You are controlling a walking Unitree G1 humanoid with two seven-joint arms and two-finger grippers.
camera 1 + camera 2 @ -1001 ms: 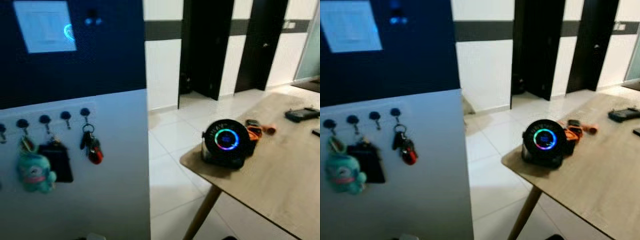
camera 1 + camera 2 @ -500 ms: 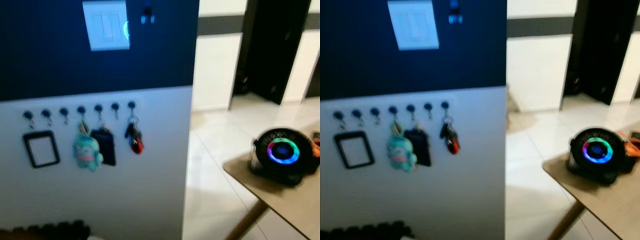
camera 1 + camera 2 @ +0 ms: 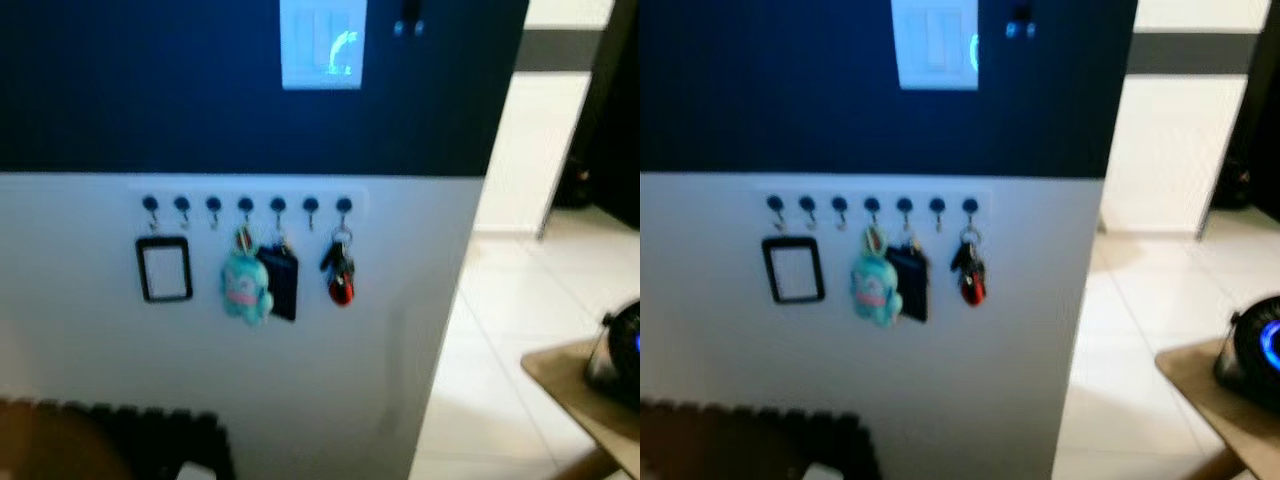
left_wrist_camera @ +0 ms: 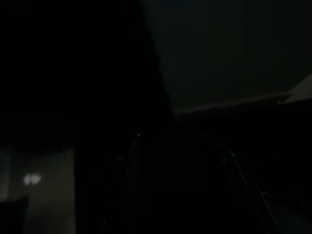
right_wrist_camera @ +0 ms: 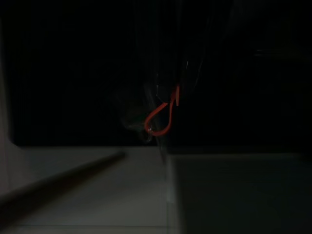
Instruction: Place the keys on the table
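Straight ahead stands a wall [image 3: 250, 340], dark blue above and white below, with a pale switch plate [image 3: 322, 45] high on the blue part. Lower, on the white part, runs a row of small dark hooks [image 3: 245, 205]. From them hang a black-framed card holder [image 3: 165, 270], a turquoise plush charm [image 3: 245, 290], a dark pouch [image 3: 283, 283], and at the far right hook the keys [image 3: 339, 278], a black fob with a red one below it, hanging free. Off to the right, a corner of the wooden table [image 3: 1210, 385] carries a round black speaker [image 3: 1252, 352] glowing blue, well apart from the keys. Neither claw is near the keys; both wrist views are very dark, so whether either one is open or closed cannot be told. An orange loop [image 5: 163, 116] glints in the right wrist view.
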